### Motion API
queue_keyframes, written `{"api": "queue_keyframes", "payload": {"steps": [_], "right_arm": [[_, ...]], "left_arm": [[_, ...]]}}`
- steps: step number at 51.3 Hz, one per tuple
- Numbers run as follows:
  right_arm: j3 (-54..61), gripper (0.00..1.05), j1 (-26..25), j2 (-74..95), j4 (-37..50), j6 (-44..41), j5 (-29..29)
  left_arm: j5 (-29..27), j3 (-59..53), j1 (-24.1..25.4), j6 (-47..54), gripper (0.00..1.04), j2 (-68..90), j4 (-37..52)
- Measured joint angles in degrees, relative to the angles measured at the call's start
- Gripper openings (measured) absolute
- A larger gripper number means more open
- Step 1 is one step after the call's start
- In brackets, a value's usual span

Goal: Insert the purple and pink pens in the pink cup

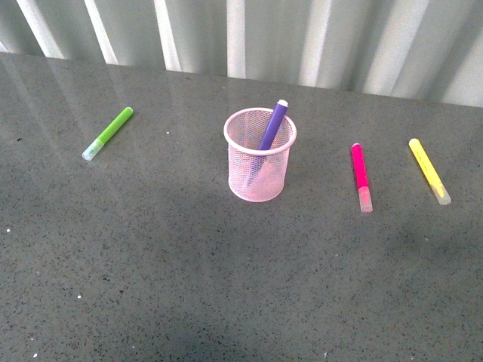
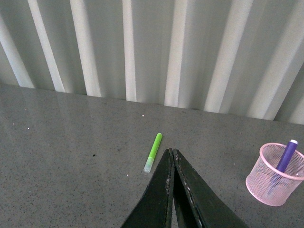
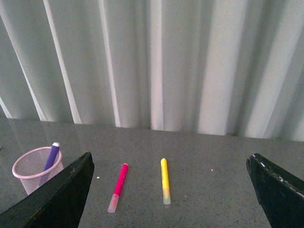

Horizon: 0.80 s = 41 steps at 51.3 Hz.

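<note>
The pink cup (image 1: 259,162) stands upright mid-table. The purple pen (image 1: 272,127) leans inside it, its end sticking above the rim. The pink pen (image 1: 361,176) lies flat on the table right of the cup. Neither arm shows in the front view. In the left wrist view my left gripper (image 2: 171,153) is shut and empty above the table, with the cup (image 2: 274,176) and purple pen (image 2: 286,156) off to one side. In the right wrist view my right gripper (image 3: 169,164) is open wide and empty, with the pink pen (image 3: 118,187), cup (image 3: 35,170) and purple pen (image 3: 51,156) ahead.
A lime-green marker (image 1: 108,133) lies left of the cup; it also shows in the left wrist view (image 2: 153,152). A yellow marker (image 1: 429,170) lies right of the pink pen, also in the right wrist view (image 3: 165,182). A pale corrugated wall (image 1: 241,38) backs the grey table (image 1: 151,264).
</note>
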<state>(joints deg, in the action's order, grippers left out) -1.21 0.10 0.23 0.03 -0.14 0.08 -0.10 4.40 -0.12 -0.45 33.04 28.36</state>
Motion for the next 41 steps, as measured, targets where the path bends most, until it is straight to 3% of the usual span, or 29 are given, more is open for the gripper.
{"api": "queue_keyframes", "payload": {"steps": [41], "right_arm": [[0.0, 0.98, 0.0, 0.0, 0.0, 0.0, 0.0]], "left_arm": [[0.09, -3.21, 0.0, 0.07, 0.04, -17.9, -13.0]]}}
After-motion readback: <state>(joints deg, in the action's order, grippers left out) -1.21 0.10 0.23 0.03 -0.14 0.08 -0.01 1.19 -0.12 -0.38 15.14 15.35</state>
